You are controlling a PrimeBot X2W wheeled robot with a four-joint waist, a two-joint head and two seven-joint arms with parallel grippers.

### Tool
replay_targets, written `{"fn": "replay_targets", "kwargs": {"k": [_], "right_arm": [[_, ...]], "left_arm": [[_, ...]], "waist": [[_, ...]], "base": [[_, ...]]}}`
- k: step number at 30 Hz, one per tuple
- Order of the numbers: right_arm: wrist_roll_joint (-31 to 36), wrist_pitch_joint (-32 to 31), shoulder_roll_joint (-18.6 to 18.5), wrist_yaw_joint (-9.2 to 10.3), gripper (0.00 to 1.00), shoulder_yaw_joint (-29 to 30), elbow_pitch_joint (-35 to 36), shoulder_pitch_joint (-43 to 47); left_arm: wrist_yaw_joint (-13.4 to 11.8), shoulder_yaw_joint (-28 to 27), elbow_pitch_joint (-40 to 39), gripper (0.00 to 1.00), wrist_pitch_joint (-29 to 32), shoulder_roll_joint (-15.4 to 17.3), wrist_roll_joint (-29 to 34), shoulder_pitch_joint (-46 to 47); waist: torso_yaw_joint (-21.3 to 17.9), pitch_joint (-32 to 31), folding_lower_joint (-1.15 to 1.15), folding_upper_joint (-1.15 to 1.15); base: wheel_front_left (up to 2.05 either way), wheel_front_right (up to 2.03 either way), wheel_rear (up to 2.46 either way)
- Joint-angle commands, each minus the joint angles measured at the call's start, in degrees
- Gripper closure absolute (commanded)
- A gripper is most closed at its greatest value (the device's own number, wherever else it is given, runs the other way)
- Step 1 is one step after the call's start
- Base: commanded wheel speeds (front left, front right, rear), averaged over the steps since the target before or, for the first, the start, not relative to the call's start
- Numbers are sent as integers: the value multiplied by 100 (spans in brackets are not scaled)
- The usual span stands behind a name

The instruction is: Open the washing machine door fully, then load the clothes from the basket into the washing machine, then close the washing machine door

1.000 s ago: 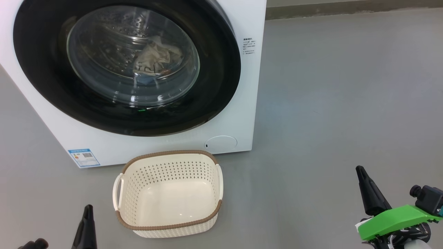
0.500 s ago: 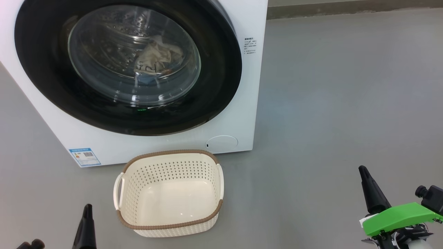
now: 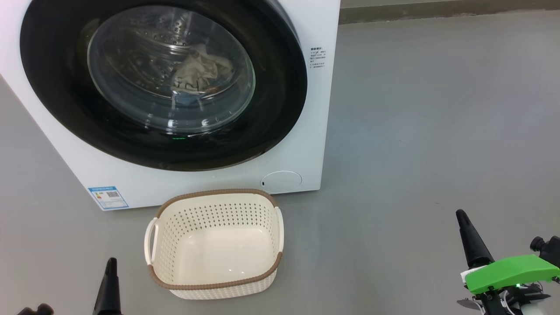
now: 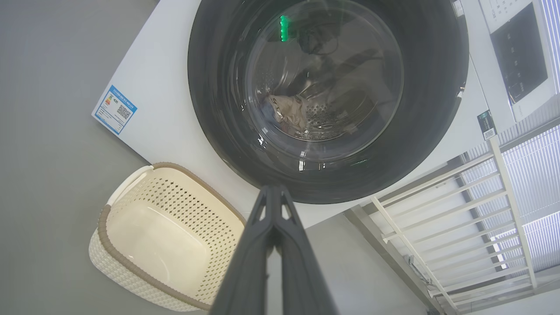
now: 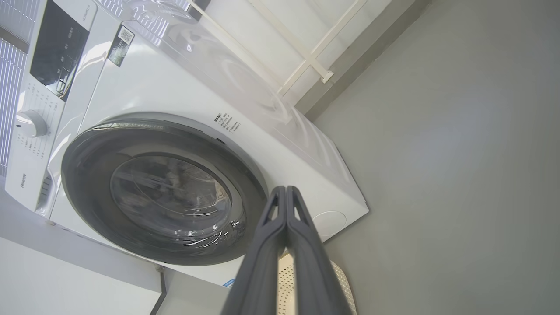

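The washing machine point(image 3: 315, 131) stood on the grey floor point(image 3: 415, 131) with the washing machine door point(image 3: 271, 109) closed flat against its front. Behind the door's clear window, the clothes point(image 3: 197, 72) lay inside the steel drum, cream cloth with dark lettering on top and a little blue beneath. The basket point(image 3: 214, 286) sat on the floor just in front of the machine, below the door, its bare bottom showing. The left tool point(image 3: 110, 267) hung near the basket's left side, apart from it, its 2 fingers clenched tip to tip. The right tool point(image 3: 462, 218) was well apart on the basket's right, also clenched, with a green cover point(image 3: 507, 272) just behind its fingers.
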State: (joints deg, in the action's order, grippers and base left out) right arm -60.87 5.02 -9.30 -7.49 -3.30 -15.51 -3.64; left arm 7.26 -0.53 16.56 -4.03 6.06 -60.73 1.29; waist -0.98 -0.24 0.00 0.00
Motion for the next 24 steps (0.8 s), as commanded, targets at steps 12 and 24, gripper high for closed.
{"fn": "replay_targets", "kwargs": {"k": [12, 24], "right_arm": [[-692, -238, 70, -1, 100, 184, 124, -238], [-1284, -436, 188, 0, 100, 351, 122, -251]], "left_arm": [[4, -230, -178, 100, 219, -25, -691, 325], [6, -319, -189, 100, 417, -94, -1267, 375]], "waist": [[20, 5, 0, 0], [38, 9, 0, 0]], "base": [[0, 0, 0], [0, 0, 0]]}}
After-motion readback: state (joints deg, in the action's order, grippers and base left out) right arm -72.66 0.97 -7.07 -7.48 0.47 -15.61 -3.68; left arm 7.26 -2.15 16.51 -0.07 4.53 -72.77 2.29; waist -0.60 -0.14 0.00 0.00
